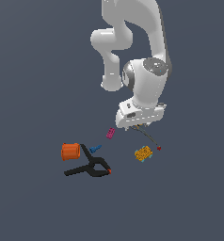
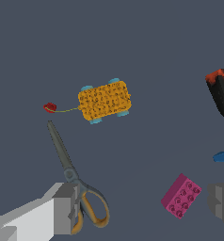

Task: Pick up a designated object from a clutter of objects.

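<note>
The scissors lie flat, with long dark grey blades and yellowish-tan loop handles. One loop sits partly behind one grey finger of my gripper. The other finger is far across, so the jaws stand wide open with nothing held. From outside, the gripper hovers low over the clutter, and only the thin blades of the scissors show beneath the hand.
The pink block lies between the fingers, nearer the far one. Around it are a yellow-orange block, a red bit, a blue piece, a black clamp and an orange cylinder.
</note>
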Tool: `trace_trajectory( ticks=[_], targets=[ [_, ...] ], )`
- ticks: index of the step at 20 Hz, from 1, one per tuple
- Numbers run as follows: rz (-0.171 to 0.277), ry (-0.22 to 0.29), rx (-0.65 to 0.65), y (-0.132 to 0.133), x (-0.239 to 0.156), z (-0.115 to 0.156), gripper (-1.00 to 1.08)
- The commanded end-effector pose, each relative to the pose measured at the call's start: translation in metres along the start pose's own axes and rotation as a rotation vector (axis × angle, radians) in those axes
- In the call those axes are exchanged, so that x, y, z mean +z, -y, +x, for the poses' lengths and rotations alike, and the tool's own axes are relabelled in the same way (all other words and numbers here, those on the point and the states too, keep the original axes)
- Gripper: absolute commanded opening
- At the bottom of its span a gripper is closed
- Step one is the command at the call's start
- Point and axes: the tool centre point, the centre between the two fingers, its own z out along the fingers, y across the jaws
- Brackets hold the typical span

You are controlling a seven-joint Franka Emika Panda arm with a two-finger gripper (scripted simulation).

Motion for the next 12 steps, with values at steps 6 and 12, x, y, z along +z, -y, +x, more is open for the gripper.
trace_trajectory(
  ticks=[6,12],
  targets=[
    [0.011,0.005,-0.104,0.049,0.059,-0.024,1.00],
    [0.022,0.007,-0.151,0.071,0.084,-0.040,1.00]
  ],
)
